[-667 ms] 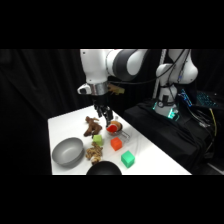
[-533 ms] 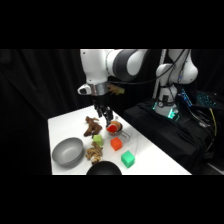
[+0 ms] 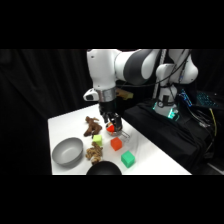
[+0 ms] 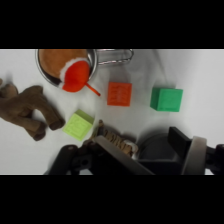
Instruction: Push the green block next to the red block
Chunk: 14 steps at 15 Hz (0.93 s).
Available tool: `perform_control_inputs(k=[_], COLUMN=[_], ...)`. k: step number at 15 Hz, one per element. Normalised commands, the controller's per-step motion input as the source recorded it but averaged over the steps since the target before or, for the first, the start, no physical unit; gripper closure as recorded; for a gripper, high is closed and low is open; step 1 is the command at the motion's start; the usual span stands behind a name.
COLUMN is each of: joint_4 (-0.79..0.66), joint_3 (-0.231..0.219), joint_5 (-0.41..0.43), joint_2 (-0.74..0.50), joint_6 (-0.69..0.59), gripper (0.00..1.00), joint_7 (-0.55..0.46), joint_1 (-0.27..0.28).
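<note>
The green block [image 3: 128, 159] [image 4: 167, 99] sits on the white table [image 3: 65, 125] near its front edge. The red block [image 3: 116, 144] [image 4: 119, 93] lies a short gap behind it to the left; the two do not touch. My gripper [image 3: 113, 121] hangs high over the table, well away from the green block and holding nothing that I can see. In the wrist view its black linkage fills the bottom edge.
The metal pan [image 4: 65, 62] holds a round red item [image 4: 76, 79]. A lime block [image 3: 97, 139] [image 4: 79, 125], brown plush toys [image 3: 91, 126] [image 3: 94, 151] [image 4: 27, 110], a grey bowl [image 3: 67, 151] and a black bowl [image 3: 103, 170] crowd the left and front.
</note>
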Motion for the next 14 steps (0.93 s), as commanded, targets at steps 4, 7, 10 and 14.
perform_control_inputs(k=[4, 7, 10, 14], joint_4=[-0.11, -0.03, 0.08, 0.16], joint_3=[0.107, 0.097, 0.054, -0.015], joint_5=[-0.076, -0.111, -0.156, -0.157], joint_2=[-0.04, 0.09, 0.25, 0.35], joint_6=[0.23, 0.29, 0.33, 0.29], gripper=[0.0, 0.0, 0.0, 0.0], joint_7=[0.4, 0.43, 0.39, 0.31], joint_1=[0.198, 0.197, 0.183, 0.164])
